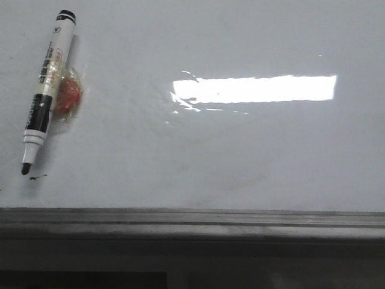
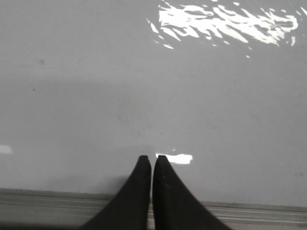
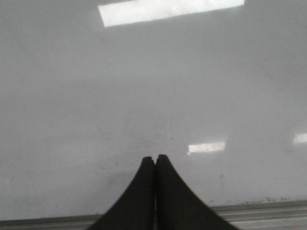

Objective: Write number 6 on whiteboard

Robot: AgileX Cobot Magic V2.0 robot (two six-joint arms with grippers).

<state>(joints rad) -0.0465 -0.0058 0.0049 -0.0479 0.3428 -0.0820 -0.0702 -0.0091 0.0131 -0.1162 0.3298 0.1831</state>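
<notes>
The whiteboard (image 1: 240, 150) fills the front view, glossy white with a grey frame edge (image 1: 192, 218) along the near side. No number 6 shows on it. An uncapped black-and-white marker (image 1: 48, 84) lies at the far left, tip toward the near edge. My left gripper (image 2: 152, 158) is shut with nothing in it, hovering over the whiteboard (image 2: 96, 105) near its frame. My right gripper (image 3: 155, 157) is also shut and empty, over the whiteboard (image 3: 144, 86). Neither gripper shows in the front view.
A small red object in clear wrap (image 1: 70, 95) rests against the marker. A tiny black squiggle mark (image 1: 38, 177) sits just off the marker's tip. A bright rectangular light reflection (image 1: 255, 89) lies across the board's middle.
</notes>
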